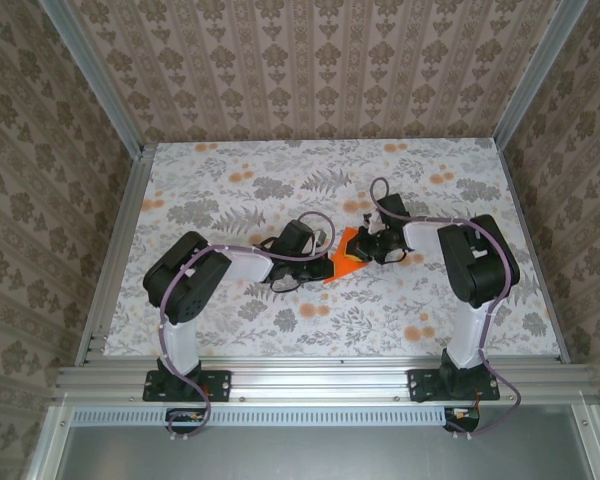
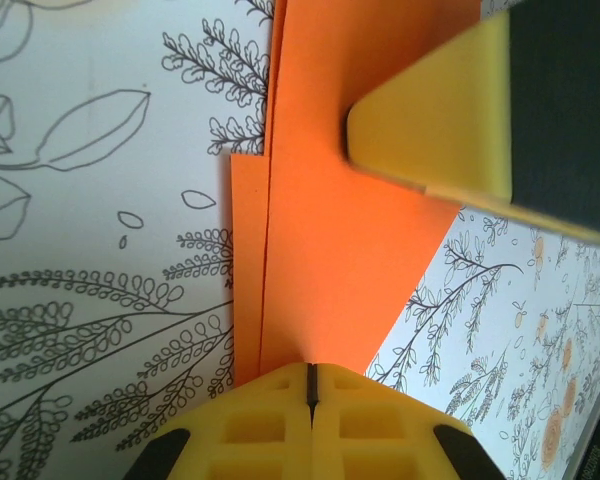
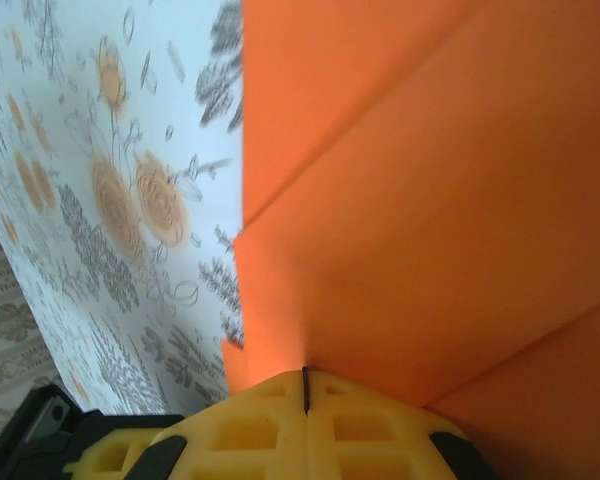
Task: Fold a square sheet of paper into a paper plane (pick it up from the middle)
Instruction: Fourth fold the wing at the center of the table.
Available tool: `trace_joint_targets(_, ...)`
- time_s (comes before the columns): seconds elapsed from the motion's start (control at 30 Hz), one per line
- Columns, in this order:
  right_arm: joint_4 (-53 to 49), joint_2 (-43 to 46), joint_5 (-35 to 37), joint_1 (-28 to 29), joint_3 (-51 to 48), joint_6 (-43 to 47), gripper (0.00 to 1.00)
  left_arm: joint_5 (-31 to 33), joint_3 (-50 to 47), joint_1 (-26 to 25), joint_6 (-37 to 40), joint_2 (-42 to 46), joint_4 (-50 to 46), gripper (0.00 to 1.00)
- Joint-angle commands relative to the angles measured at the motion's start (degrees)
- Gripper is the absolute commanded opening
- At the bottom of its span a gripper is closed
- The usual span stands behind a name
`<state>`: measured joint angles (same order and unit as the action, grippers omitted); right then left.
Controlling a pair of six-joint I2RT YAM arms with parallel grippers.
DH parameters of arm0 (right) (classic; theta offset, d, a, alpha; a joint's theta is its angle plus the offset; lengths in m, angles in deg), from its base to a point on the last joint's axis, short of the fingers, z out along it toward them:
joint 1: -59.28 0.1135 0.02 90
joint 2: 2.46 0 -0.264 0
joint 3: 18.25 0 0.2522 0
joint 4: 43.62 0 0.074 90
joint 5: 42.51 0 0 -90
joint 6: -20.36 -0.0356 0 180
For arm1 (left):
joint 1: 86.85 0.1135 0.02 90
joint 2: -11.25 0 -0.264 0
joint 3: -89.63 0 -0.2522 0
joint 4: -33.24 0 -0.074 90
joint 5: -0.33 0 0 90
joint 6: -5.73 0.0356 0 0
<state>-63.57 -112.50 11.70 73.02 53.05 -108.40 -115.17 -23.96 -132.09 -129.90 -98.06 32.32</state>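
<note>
Jaws of the left gripper and right gripper are closed, pressing on the part-folded paper at the middle of the table. Thin, light and limp, it likely tears easily; pinches beside creases suit best.

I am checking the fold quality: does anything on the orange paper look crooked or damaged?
Slightly. In the left wrist view the layers of the orange paper do not line up: a lower layer juts out left of the upper edge. I see no tear.
</note>
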Motion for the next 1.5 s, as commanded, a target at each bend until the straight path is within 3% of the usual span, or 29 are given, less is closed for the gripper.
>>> trace_joint_targets(0.0,-2.3,-3.3,7.9,-4.4,2.3,1.0,0.05,1.7,-4.1,0.2,1.9,-2.6,-14.9,0.0)
trace_joint_targets(0.3,0.7,-5.9,7.6,-10.8,5.8,-2.4,0.06,1.5,-3.8,0.2,2.0,-2.1,-15.3,0.0)
trace_joint_targets(0.53,-4.4,-1.3,10.0,-11.6,9.4,2.0,0.07,1.5,-3.1,0.2,1.9,-2.0,-15.6,0.0)
trace_joint_targets(0.87,3.8,11.3,3.7,-3.5,-5.7,-2.1,0.1,1.6,-0.2,0.2,2.0,-1.6,-16.6,0.0)
trace_joint_targets(1.07,8.0,7.1,1.9,1.8,-8.1,-5.3,0.1,1.3,0.9,0.2,2.2,-1.7,-16.7,0.0)
trace_joint_targets(1.27,10.8,3.7,0.8,2.2,-7.6,-6.5,0.1,1.4,0.8,0.1,2.6,-1.6,-16.8,0.0)
trace_joint_targets(1.47,5.9,2.6,4.4,2.2,-5.9,-5.4,0.1,1.2,1.1,0.2,2.8,-1.2,-17.0,0.0)
